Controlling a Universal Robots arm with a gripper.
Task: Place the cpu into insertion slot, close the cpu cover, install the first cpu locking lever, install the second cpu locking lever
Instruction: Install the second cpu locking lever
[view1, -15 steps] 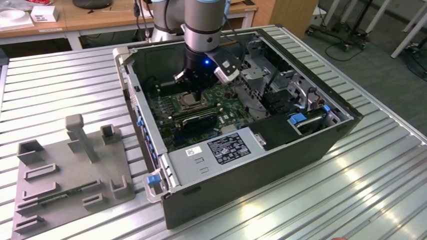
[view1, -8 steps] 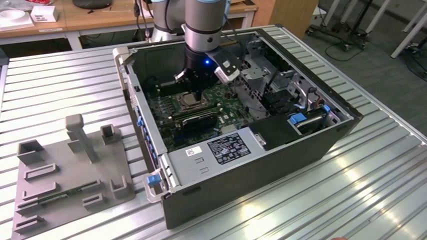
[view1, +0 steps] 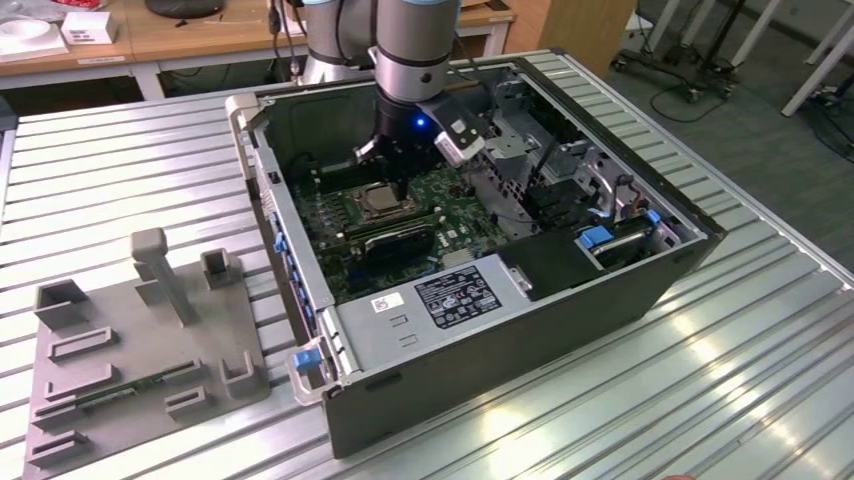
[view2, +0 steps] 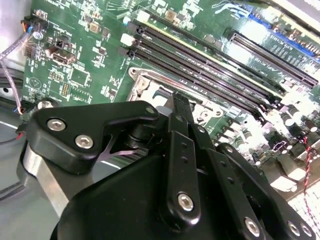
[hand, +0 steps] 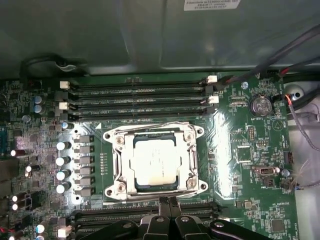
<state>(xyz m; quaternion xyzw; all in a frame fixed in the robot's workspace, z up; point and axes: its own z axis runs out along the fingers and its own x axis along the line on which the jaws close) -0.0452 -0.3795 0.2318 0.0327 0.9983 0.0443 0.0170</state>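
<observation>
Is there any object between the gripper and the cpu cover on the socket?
Nothing visible stands between them. In the first wrist view the gripper sits just beside the cpu cover, which lies flat around the cpu, with only bare motherboard between. The memory slots lie on the far side.

The exterior view is looking down from high on the open computer case (view1: 494, 270), while both wrist views are hovering close over its motherboard (hand: 250, 150).

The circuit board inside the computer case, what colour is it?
Green; the circuit board shows best in the first wrist view.
</observation>
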